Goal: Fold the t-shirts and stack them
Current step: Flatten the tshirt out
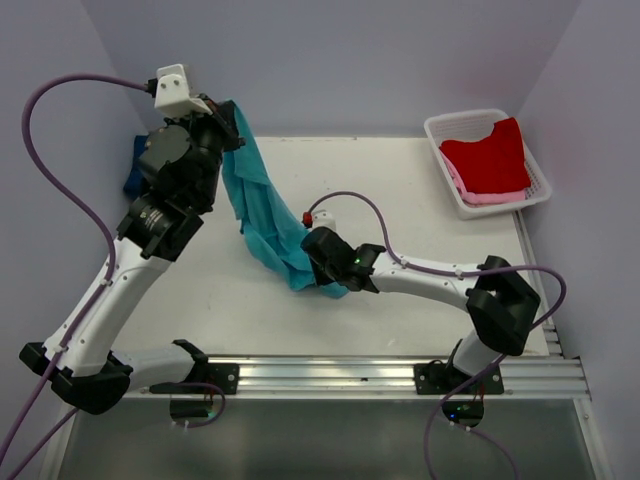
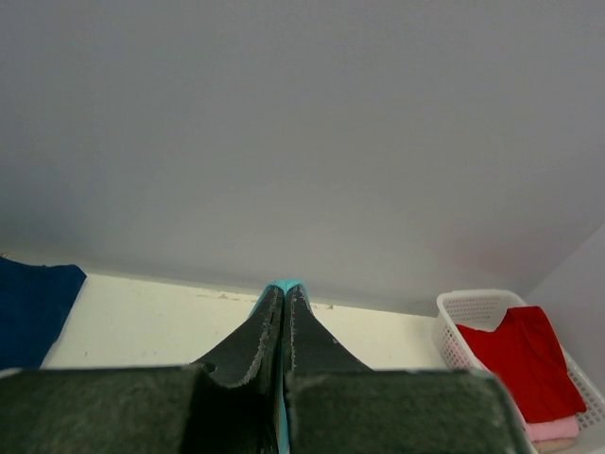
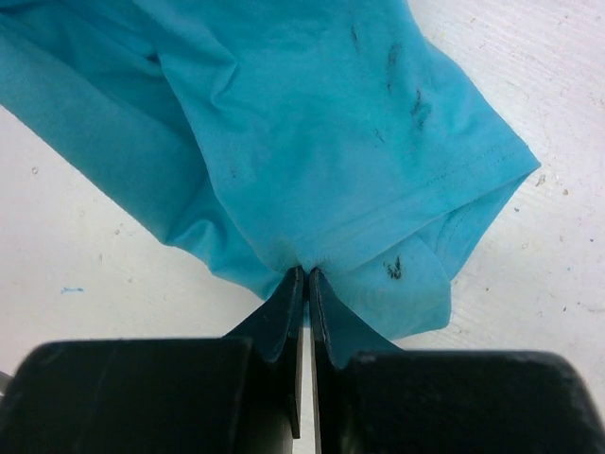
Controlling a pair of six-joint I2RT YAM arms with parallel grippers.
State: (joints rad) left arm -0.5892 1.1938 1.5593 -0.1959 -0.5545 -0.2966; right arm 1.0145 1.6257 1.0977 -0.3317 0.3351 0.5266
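Observation:
A turquoise t-shirt (image 1: 262, 215) hangs stretched between my two grippers above the table. My left gripper (image 1: 232, 118) is raised at the back left and is shut on its upper end; a sliver of the turquoise t-shirt (image 2: 284, 286) shows at the fingertips. My right gripper (image 1: 318, 262) is low near the table's middle, shut on the shirt's lower edge (image 3: 312, 142). A navy t-shirt (image 2: 28, 307) lies at the back left. A red t-shirt (image 1: 487, 157) lies folded on a pink t-shirt (image 1: 480, 198) in the basket.
A white slotted basket (image 1: 445, 125) stands at the back right corner. Grey walls close the table on three sides. A metal rail (image 1: 330, 375) with both arm bases runs along the near edge. Purple cables loop off both arms.

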